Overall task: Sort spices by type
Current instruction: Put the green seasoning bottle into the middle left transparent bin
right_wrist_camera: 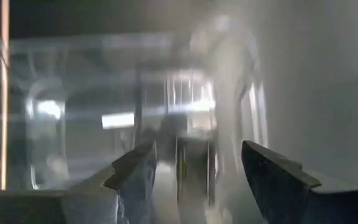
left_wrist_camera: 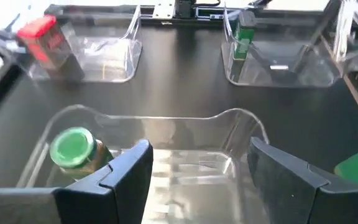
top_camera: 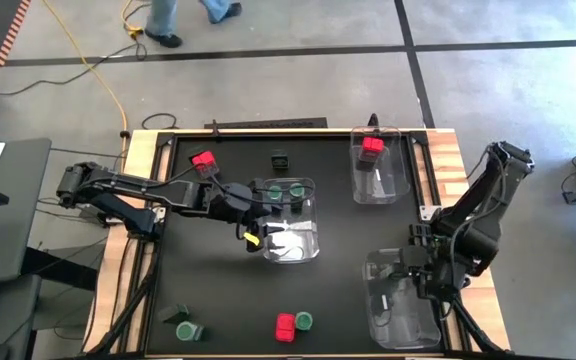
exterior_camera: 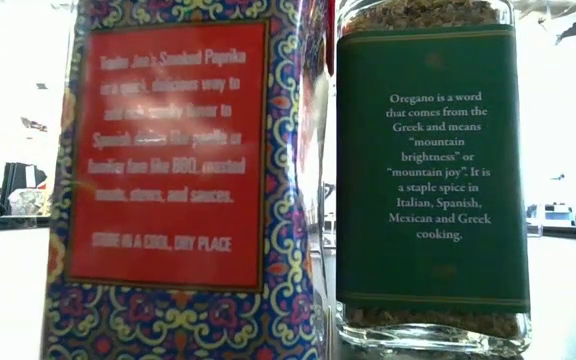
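**Clear bins and spice containers on a black counter**

Black counter holds three clear plastic bins. The left pincer hovers over the middle bin, fingers parted, empty; two green-topped jars sit in that bin. The right pincer reaches into the near-right bin, fingers apart; whether it holds anything cannot be told. A red box lies in the far-right bin. More spices stand loose on the counter.

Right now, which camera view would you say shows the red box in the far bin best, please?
The high view: the red box sits unobstructed inside the far clear bin. The left wrist view shows it larger but off to one edge. The low and right wrist views don't show it.
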Tool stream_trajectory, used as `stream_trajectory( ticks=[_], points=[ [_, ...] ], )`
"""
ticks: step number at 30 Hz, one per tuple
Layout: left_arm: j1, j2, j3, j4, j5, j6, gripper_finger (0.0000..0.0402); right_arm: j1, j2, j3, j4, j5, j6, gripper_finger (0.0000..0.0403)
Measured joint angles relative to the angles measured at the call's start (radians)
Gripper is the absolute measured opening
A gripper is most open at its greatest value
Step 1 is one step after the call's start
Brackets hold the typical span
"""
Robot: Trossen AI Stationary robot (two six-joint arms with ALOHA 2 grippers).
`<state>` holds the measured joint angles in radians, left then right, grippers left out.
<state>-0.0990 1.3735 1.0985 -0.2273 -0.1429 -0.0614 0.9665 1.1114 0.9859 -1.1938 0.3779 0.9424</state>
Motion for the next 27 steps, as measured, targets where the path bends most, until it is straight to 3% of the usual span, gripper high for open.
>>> stream_trajectory(
  ticks=[4,8,20,27],
  points=[
    [0.001,0.0,0.0,0.0,0.0,0.175,0.0249,0.0,0.0,0.054,0.042,0.115,0.0,0.0265],
    [0.001,0.0,0.0,0.0,0.0,0.189,0.0249,-0.003,0.0,0.074,0.187,0.195,0.0,0.0265],
    [0.001,0.0,0.0,0.003,0.0,0.108,0.0249,-0.223,0.071,0.074,0.521,0.205,-0.067,0.0265],
    [0.001,0.0,0.0,-0.007,-0.031,0.069,0.0249,-0.381,0.13,0.073,0.563,0.204,-0.104,0.0265]
  ],
)
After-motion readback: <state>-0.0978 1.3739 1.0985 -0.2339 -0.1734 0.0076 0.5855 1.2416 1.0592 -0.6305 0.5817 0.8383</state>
